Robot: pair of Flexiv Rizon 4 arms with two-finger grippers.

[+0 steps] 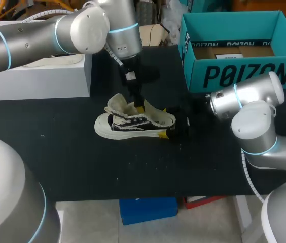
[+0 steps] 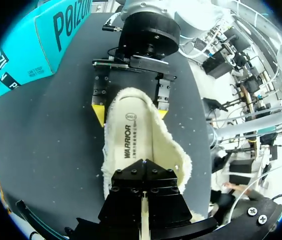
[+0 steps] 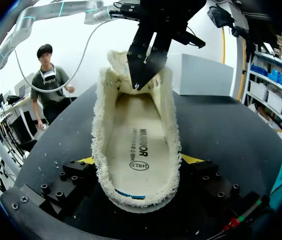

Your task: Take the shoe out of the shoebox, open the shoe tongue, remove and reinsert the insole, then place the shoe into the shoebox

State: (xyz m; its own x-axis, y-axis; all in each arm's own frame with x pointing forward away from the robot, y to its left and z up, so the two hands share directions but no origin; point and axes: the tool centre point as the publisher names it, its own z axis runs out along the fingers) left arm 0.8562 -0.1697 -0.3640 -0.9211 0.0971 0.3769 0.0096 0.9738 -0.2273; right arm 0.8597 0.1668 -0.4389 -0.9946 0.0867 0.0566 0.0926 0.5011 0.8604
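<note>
A black-and-white low shoe (image 1: 133,123) with a fleecy cream lining lies on its sole on the black table (image 1: 72,157), toe to the left. Its cream insole (image 3: 138,145) shows inside the wide mouth. My right gripper (image 1: 165,122) grips the heel, one yellow tip against each side (image 3: 140,160), and also shows in the left wrist view (image 2: 129,112). My left gripper (image 1: 138,105) points down into the shoe's front, fingers shut together (image 3: 138,82) over the insole (image 2: 131,135). Whether it pinches anything there is hidden. The teal shoebox (image 1: 244,73) stands open at the back right.
A white box (image 1: 36,78) sits at the table's back left, under my left arm. The teal shoebox's side (image 2: 41,40) lies beyond the shoe in the left wrist view. Bare black table stretches in front of the shoe.
</note>
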